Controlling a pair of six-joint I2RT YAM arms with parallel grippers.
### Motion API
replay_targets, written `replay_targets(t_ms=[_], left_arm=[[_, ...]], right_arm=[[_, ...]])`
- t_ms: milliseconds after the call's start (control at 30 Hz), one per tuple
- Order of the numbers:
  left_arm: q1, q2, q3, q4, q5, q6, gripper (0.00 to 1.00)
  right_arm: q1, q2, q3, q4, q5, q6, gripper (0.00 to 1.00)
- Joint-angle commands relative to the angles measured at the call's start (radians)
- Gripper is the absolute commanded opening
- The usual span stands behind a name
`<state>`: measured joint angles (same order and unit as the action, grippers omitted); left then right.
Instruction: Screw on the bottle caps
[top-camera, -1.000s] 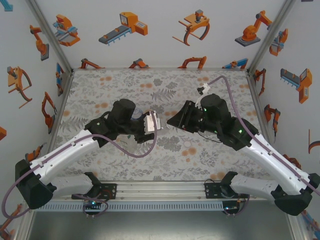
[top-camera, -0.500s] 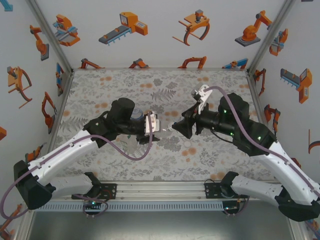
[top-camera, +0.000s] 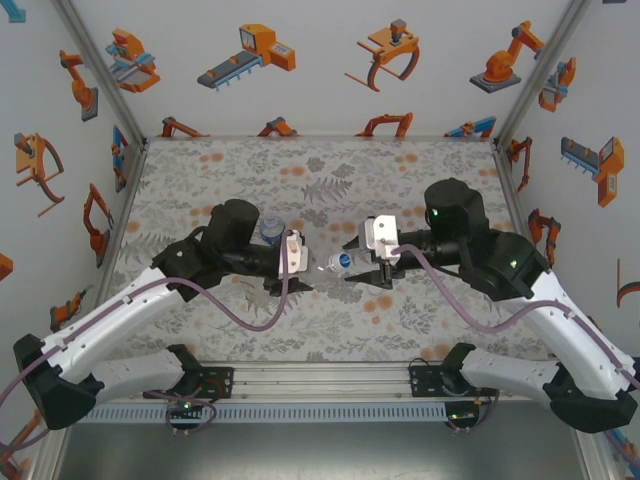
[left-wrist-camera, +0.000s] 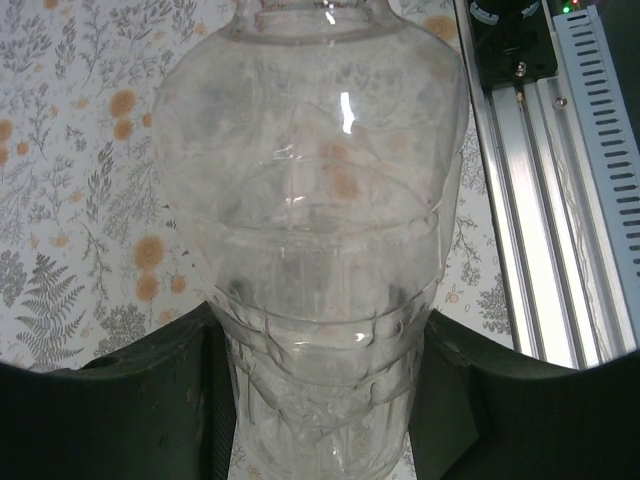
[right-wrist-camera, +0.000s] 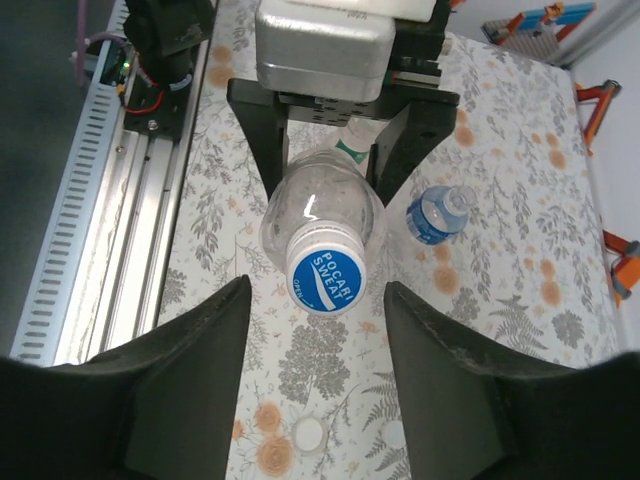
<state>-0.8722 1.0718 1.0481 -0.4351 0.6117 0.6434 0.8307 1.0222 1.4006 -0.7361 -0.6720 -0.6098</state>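
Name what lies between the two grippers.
The clear bottle, gripped by the left gripper, its cap facing the right gripper; right wrist view shows it.

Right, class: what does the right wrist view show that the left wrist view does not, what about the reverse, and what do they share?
Right wrist, not left wrist: the blue-printed cap at the mouth of the clear bottle, between the open fingers of the right gripper without touching them; a blue-labelled bottle standing on the table; a loose white cap.
Left wrist, not right wrist: the bottle's ribbed lower body, seen close up.
Both: the clear bottle clamped by the left gripper, the floral table cover and the aluminium rail.
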Motion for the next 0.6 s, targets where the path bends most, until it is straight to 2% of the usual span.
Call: replay_targets(t_ms=[0,433,567], left_arm=[[-0.007,-0.018,0.017,-0.024,0.035,0.024,0.00],[-0.007,-0.014,0.018,-0.029,0.038,0.022,0.00],[-0.009,-0.012,0.017,-0.030,0.039,0.022,0.00]], right_arm=[[-0.002,-0.006,0.007,0.022,-0.083,-0.070,0.47],[0.011,0.016,-0.011,0.068,-0.086,-0.034,0.46],[0.012,0.022,-0.009,0.061,-0.071,-0.033,0.40]])
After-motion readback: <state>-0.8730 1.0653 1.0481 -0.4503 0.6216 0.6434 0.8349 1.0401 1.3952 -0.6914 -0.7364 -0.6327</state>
